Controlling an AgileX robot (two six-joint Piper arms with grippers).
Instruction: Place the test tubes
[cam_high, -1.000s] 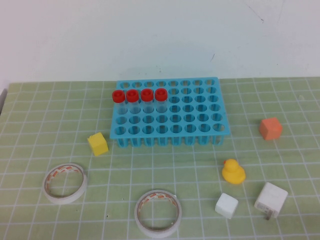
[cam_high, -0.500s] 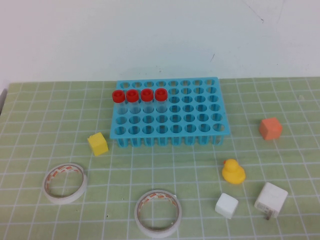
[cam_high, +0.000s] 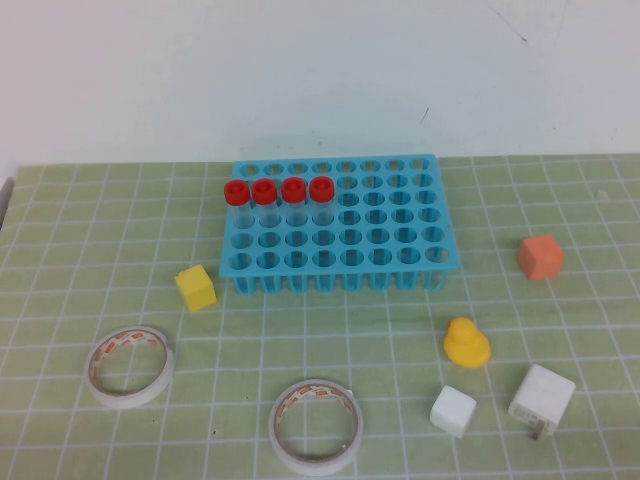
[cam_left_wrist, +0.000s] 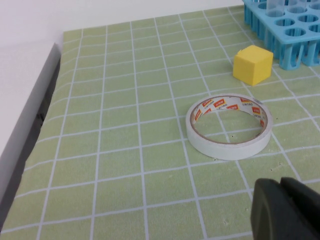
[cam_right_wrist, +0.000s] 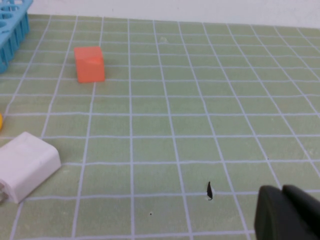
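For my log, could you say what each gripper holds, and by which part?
Nothing: left gripper by the tape roll, right gripper over the mat, both shut, empty.

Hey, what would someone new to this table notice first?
The blue rack at the mat's far middle, with four red-capped test tubes standing in a row toward its far left. Then the yellow duck near right and the orange cube farther right. Left gripper, shut, sits by a tape roll; right gripper, shut, by a white charger.
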